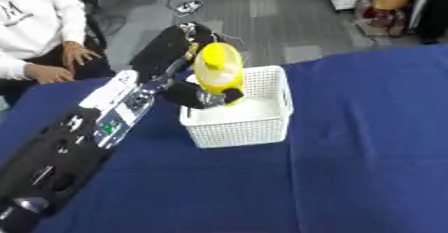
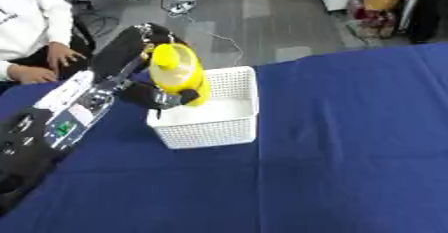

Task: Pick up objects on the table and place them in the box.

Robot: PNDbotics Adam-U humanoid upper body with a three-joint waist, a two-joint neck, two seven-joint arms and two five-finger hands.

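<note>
Left hand [image 1: 199, 97] is curled around the yellow bottle [image 1: 219, 67], holding it over the white basket [image 1: 262, 127] — lower it inside before the fingers let go.

Yellow bottle [image 1: 219, 67] over white basket [image 1: 262, 122]

The bench [image 1: 350, 152] was covered in a plain deep blue cloth. Near its far left edge stood a white basket [image 1: 249, 124] with a fine lattice pattern on its walls. The bottle [image 1: 219, 67] over the basket was bright yellow, paler at the top. The left hand [image 1: 194, 96] around it was black, its forearm [image 1: 118, 108] white and silver with a small green patch, the upper arm black
</note>
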